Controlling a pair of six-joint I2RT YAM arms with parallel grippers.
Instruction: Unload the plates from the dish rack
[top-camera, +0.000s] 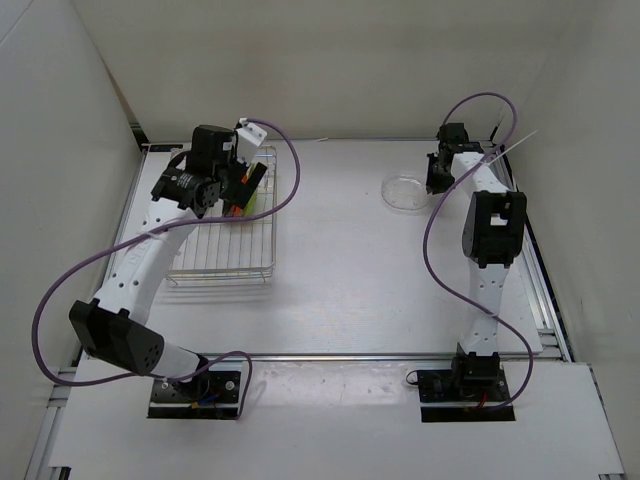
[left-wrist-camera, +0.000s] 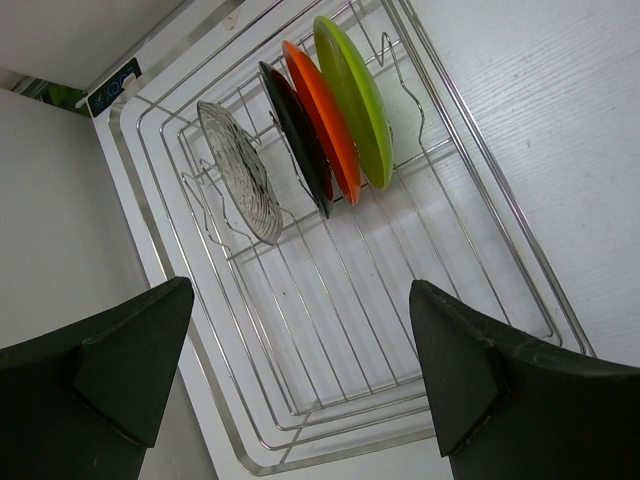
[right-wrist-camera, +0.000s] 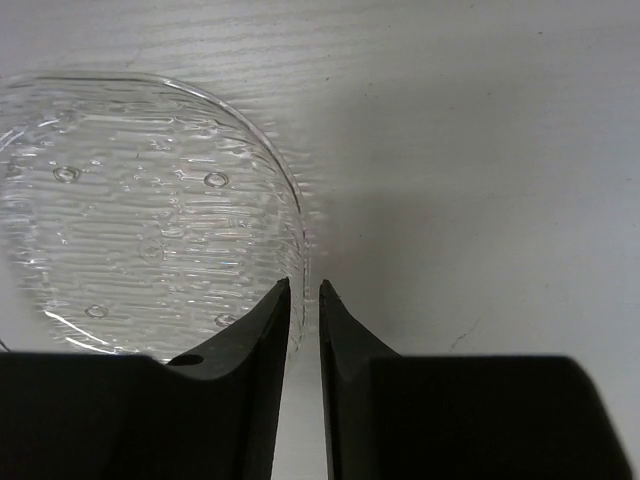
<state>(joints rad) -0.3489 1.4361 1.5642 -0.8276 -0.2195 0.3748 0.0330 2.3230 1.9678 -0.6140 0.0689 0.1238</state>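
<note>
Plates stood on edge in a row at the far end of the dish rack: a glassy plate, a black plate, a red-orange plate and a lime green plate. The last three were packed close, and the glassy one was set a little apart.

The left gripper was held above the bare grid floor with its jaws spread as wide as they were seen to go, and nothing was held in them. The row lay ahead of this pincer, beyond its fingertips. The discs were seen nearly edge-on, and their faces were turned across the line on which the jaws close. It was therefore judged that a rim could be straddled once the pincer was advanced and lowered. The left arm was plainly the nearer one.

The right gripper was well apart from the rack, low over the table. A clear plate lay flat there. Only a narrow slit was left between the jaws, the plate's rim was seen at that slit, and no pinch on it could be made out.
</note>
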